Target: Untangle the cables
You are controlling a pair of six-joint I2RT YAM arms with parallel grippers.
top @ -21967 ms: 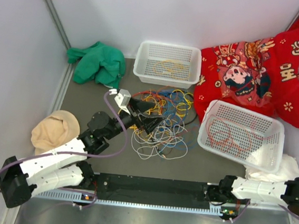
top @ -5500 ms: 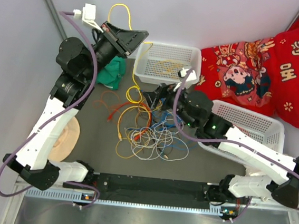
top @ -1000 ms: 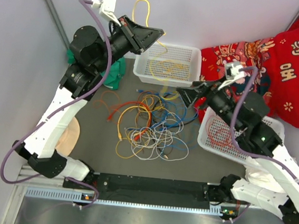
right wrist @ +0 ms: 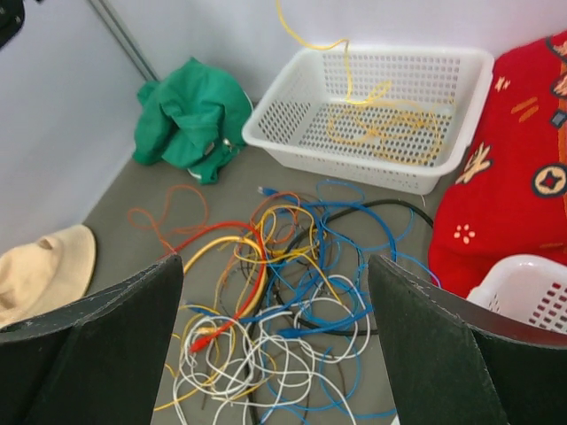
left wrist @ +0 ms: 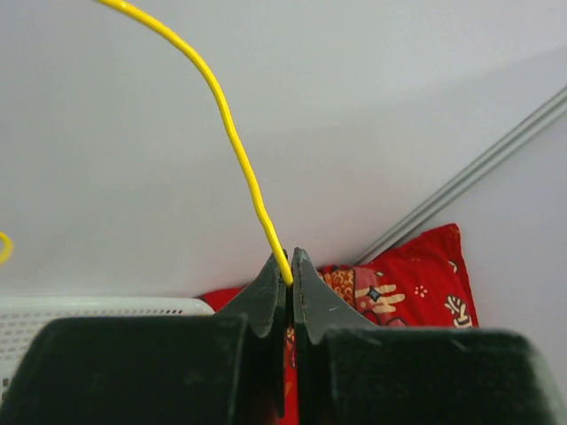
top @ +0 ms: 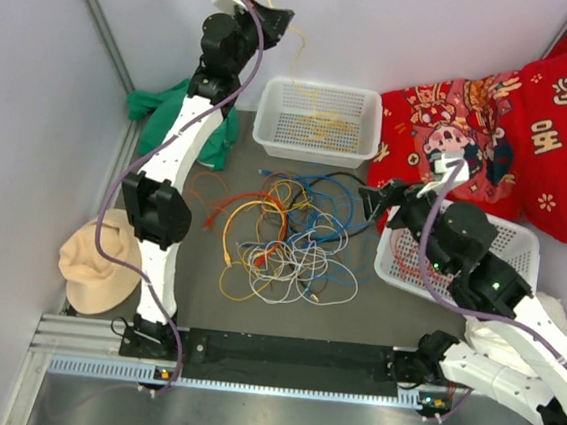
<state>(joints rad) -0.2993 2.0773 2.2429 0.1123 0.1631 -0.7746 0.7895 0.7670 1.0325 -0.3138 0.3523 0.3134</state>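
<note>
Near the arm bases, the tangle of thin yellow, red, orange, blue, black and white cables (top: 286,238) is lying on the grey table (top: 384,313), and at its 3 o'clock the right gripper (top: 373,197) is hovering with its jaws wide apart, holding nothing. It would do well to be waiting there, clear of the loops, or pinning the heap if a strand drags.

At the tangle's 12 o'clock is the white perforated plastic basket (top: 268,121). The step in hand is probably dropping one freed strand into it. High at the basket's 11 o'clock, the left gripper (top: 274,16) is pinching the thin yellow cable (left wrist: 232,133), its jaws closed tight on the wire. A good finish likely means swinging over the basket's middle and coming lower before letting go, so the tail is falling inside and not across the rim.

The heap is looping loosely, with white strands at 6 o'clock and blue ones at 3 o'clock. The yellow cable is hanging slack and kinked, its lower length coiling in the basket. It seems light and springy.
</note>
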